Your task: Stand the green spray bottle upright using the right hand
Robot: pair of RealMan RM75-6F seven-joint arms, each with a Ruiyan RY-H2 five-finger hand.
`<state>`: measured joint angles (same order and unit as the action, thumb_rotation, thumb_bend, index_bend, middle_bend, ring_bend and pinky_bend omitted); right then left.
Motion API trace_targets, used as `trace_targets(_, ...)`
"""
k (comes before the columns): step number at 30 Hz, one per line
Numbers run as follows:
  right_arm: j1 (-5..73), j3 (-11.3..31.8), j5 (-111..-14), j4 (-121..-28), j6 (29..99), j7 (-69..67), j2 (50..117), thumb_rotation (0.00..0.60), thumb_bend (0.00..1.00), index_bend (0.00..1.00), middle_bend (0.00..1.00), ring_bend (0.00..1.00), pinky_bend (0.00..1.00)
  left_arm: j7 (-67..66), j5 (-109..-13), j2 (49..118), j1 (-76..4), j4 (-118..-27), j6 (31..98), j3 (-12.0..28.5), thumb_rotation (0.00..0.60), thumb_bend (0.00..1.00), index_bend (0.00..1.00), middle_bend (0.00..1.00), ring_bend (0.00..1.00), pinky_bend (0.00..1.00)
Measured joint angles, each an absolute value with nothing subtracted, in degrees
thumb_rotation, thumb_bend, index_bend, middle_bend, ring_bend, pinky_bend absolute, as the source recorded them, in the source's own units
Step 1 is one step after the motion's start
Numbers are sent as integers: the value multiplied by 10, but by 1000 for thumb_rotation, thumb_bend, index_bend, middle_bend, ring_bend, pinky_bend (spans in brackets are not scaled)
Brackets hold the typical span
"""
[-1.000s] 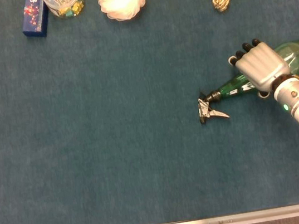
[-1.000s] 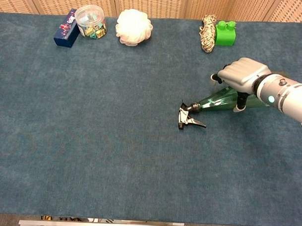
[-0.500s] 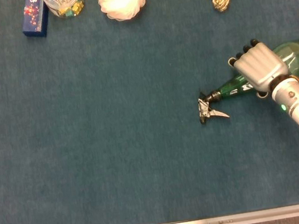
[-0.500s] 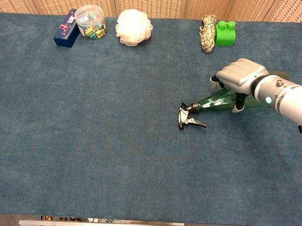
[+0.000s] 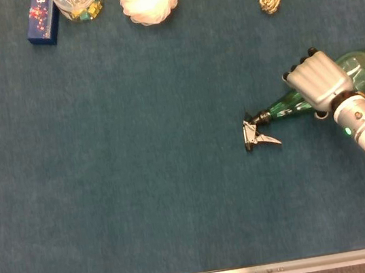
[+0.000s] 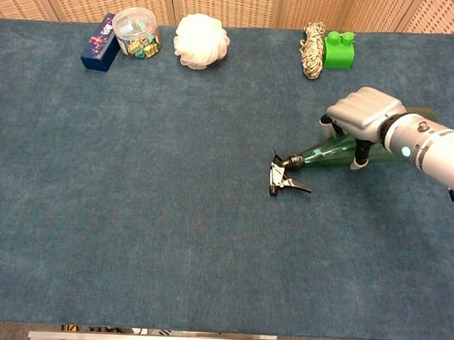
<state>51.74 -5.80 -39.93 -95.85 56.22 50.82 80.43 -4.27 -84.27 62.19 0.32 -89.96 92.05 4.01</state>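
a: far left along the back edge of the worktop (image 6: 136, 211), a dark blue box (image 6: 99, 42), a clear jar (image 6: 136, 32) of small bits just beside it, then a white puff (image 6: 202, 40). all well apart from the action.

b: and moving right?

a: a coil of rope (image 6: 313, 39) touching or just beside a bright green block (image 6: 338, 50), back edge again. then the main event: the green spray bottle (image 5: 286, 104) lies flat on its side, black trigger head (image 5: 256, 134) pointing left, fat base out to the right.

b: the right hand?

a: the right hand (image 5: 319, 80) is draped over the bottle's body from above, fingers (image 6: 327, 123) curled down on the far side and the thumb down on the near side. it looks wrapped round the bottle, though i can't tell how firm the grip is. left hand isn't on show in either view.

b: risks?

a: the body tapers and looks smooth, so i'd judge it could slide through a loose hold as it tips up. the trigger head could drag on the cloth and twist the bottle. and if the base lands tilted, it may topple on release.
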Motion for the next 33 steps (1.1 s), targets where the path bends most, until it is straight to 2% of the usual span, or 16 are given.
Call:
trace_targets(11, 503, -56, -432, -971, 583, 493, 790, 600, 50, 448, 483, 371, 248, -38, -844, 621, 4, -901, 921, 40, 600, 43, 414, 252, 160, 332)
trace_targets(18, 477, -50, -485, -1007, 616, 451, 758, 600, 49, 448, 483, 371, 248, -35, -841, 621, 5, -902, 922, 42, 600, 43, 414, 251, 160, 332)
trace_targets(26, 437, -42, -573, -1034, 636, 341, 721, 600, 50, 448, 483, 371, 266, -42, -837, 623, 3, -902, 918, 43, 600, 43, 414, 252, 160, 332)
trace_targets(33, 398, -28, -679, -1004, 662, 178, 724, 600, 49, 448, 483, 371, 274, -46, -836, 624, 3, -901, 916, 43, 600, 43, 415, 251, 160, 332)
